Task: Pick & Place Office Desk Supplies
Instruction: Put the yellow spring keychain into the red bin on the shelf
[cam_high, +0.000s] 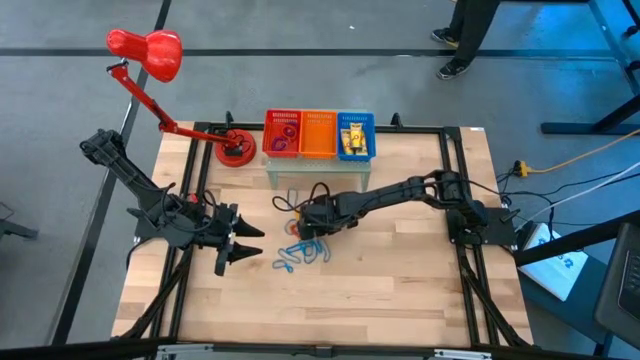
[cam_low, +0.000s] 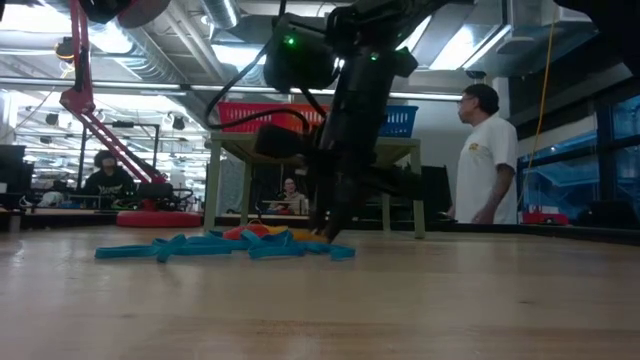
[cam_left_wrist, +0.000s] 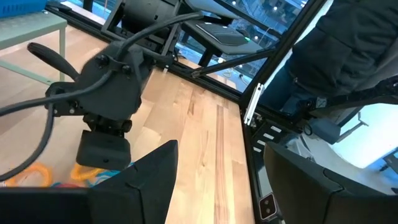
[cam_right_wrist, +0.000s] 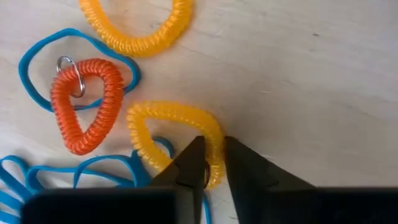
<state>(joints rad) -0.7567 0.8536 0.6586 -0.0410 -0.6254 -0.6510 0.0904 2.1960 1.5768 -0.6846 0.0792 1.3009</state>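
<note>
Yellow coiled plastic is pinched between the nearly closed fingers of the right gripper (cam_right_wrist: 210, 169), which is lowered onto the table (cam_high: 400, 290); the strand of the yellow coil loop (cam_right_wrist: 177, 134) is caught where the two tips meet. Just beside it lie an orange coil loop (cam_right_wrist: 87, 102) with a metal ring, blue band loops (cam_right_wrist: 37, 68) and another yellow coil. Farther off, the left gripper (cam_high: 240, 245) rests with fingers partly open, nothing held.
</note>
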